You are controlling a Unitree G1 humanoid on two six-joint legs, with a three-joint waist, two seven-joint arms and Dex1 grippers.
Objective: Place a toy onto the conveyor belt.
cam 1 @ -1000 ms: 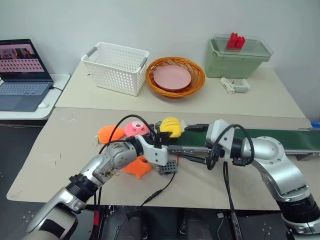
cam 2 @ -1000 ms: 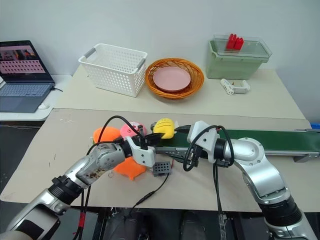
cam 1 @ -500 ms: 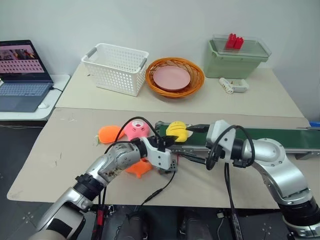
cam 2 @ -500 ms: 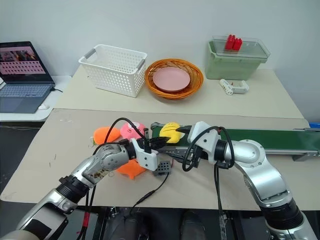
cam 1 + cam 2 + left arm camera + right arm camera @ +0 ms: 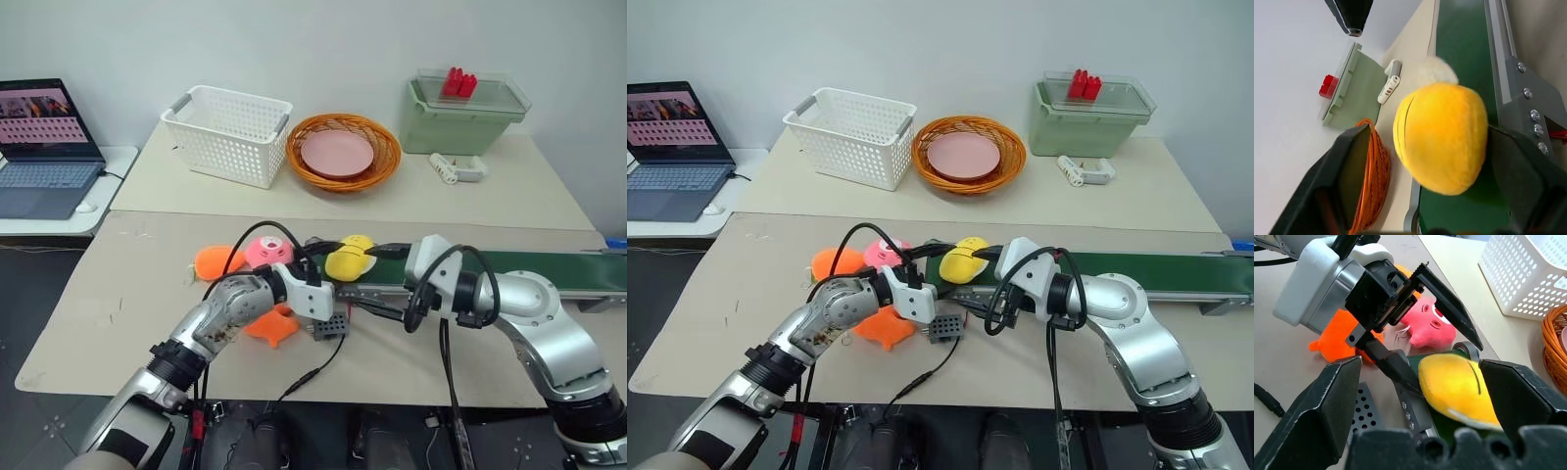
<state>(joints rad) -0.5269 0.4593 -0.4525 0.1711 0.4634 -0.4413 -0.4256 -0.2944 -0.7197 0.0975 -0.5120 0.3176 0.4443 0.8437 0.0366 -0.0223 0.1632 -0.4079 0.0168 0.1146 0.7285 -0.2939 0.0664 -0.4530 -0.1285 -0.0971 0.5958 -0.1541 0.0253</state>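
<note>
The yellow oval plush toy lies on the left end of the dark green conveyor belt. My left gripper is level with it, open, one black finger on each side and a gap to each in the left wrist view. There the toy rests on the green belt. My right gripper hangs open just right of the toy, pointing left at it and holding nothing. The right wrist view has the toy between the left gripper's spread fingers.
Beside my left arm lie a pink plush, two orange plush toys and a small grey perforated block. At the table's back stand a white basket, a wicker basket holding a pink plate, and a green bin. A laptop sits far left.
The left gripper carried the yellow toy a little right and down onto the belt's left end, then opened its fingers and let it go. The right arm stayed still.
</note>
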